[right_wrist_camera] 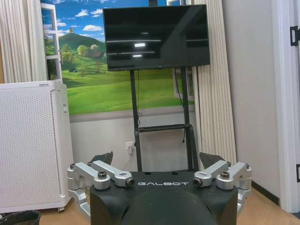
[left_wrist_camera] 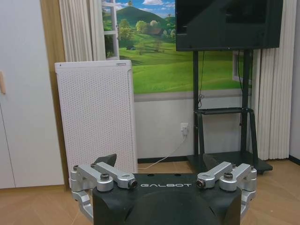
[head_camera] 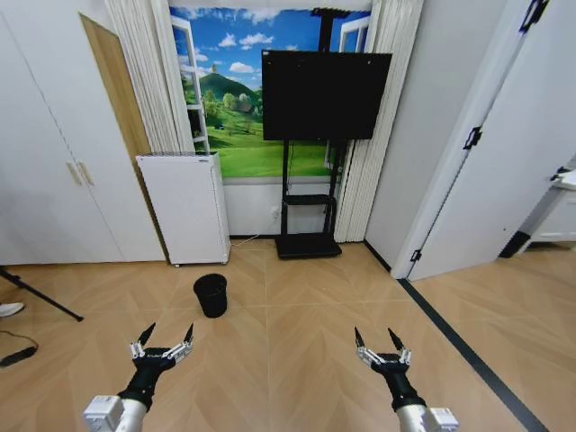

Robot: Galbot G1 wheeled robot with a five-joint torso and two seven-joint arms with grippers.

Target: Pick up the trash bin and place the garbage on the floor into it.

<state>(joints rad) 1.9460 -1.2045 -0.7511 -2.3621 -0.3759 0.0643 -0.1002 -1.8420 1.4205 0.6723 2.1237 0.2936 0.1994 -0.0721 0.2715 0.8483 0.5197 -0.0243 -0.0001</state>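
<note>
ahead, on a pale wood floor, the trash bin [head_camera: 211,294] stands upright at about eleven o'clock from the robot, a small black bin out in the open. just behind it, at about eleven o'clock and farther off, a tall white air purifier [head_camera: 185,208] stands against the wall, and at twelve o'clock a dark television [head_camera: 325,94] sits on a black stand [head_camera: 308,220]. none of the garbage can be made out on the visible floor.

the risks, as a judgement: the bin is light and open-topped, so a pinch on the thin rim from one side could tip or roll it. a reach carried too far could knock the purifier behind it. because the litter is not yet located, carrying the bin around could mean driving over a piece or dragging the black cable [head_camera: 18,355] lying at nine o'clock.

the left gripper [head_camera: 165,338] hovers ahead at about ten o'clock, fingers spread wide, holding and touching nothing. the right gripper [head_camera: 378,340] hovers at about two o'clock, equally wide open and empty. both are well apart from the bin.
</note>
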